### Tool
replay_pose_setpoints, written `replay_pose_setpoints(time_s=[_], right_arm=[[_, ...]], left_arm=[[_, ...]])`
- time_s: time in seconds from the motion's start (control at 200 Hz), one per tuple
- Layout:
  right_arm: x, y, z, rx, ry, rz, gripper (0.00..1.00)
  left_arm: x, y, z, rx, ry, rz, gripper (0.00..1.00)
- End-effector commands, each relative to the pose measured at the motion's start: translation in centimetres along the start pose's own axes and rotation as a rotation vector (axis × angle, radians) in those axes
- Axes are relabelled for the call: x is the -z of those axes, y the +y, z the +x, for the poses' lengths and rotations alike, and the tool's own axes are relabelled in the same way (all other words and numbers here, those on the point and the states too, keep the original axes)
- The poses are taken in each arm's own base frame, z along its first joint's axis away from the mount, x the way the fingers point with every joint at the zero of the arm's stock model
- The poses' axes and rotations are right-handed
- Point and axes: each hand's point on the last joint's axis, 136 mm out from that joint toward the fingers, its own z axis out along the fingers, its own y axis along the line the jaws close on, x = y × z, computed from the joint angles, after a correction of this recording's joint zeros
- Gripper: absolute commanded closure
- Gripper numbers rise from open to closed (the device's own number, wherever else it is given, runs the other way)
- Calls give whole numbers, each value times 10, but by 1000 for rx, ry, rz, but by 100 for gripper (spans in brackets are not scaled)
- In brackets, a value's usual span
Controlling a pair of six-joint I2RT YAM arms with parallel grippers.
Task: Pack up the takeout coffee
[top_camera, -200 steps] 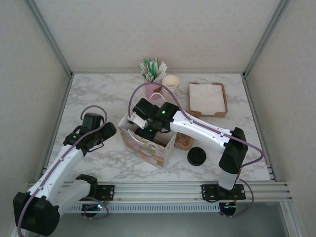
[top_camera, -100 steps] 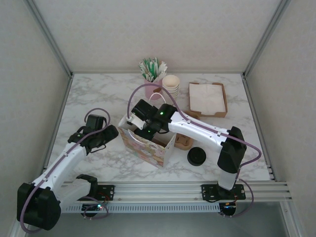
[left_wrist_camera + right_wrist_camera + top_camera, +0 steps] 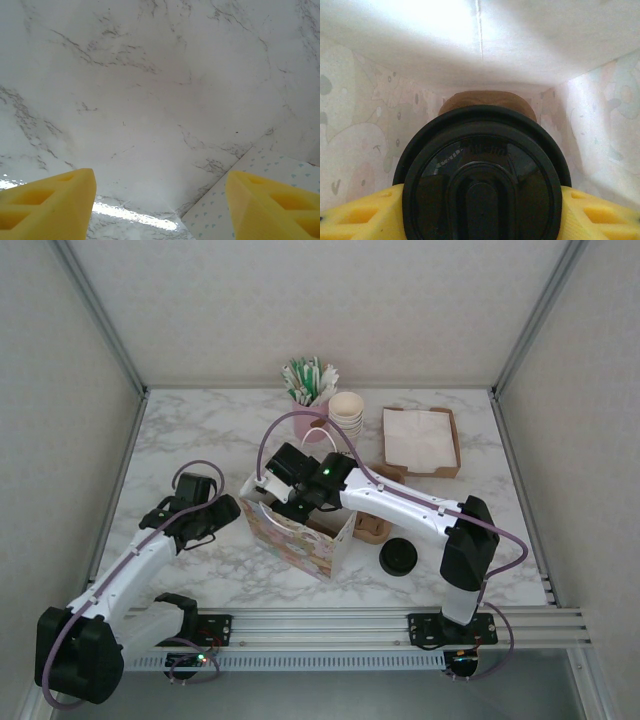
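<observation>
The coffee point(image 3: 481, 175) is down inside the paper bag point(image 3: 298, 532), clamped btwn the yellow fingers point(image 3: 357, 212) of the right gripper point(image 3: 480, 212), w/ bag walls close on both sides. Cup base is hidden, so can't tell if it has reached the bag floor. The left gripper point(image 3: 160, 205) stands partly open w/ nothing in it. It's low over the tabletop point(image 3: 150, 90), just beside the bag's left wall, and apparently not touching it.

What could go wrong, as I judge it:
- Release too high: the cup drops, tips, the lid pops, coffee spills. Cause: no view of the base vs. the floor.
- A brown rounded thing point(image 3: 487, 102) sits behind the lid, can't tell what. If the cup lands partly on it, it ends up tilted.
- Fingers flank the cup at about lid level. If the lid isn't snapped on tight, the cup could slip out below.
- Withdrawal: tight fit, so opened fingers or the wrist may snag a wall and drag or topple the light bag, esp. as nothing braces it.
- A shoved bag would hit the cardboard piece point(image 3: 372, 527) and the loose black lid point(image 3: 398, 557) on its right.
</observation>
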Motion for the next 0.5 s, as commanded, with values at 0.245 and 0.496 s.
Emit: replay_pose_setpoints(time_s=[0.245,0.496], right_arm=[[12,17,8,-15,-4,-75,51],[10,21,2,-21,-23,-101,51]], left_arm=[[-5,7,5,8,16,-16,32],[-6,7,6,17,20,-12,32]])
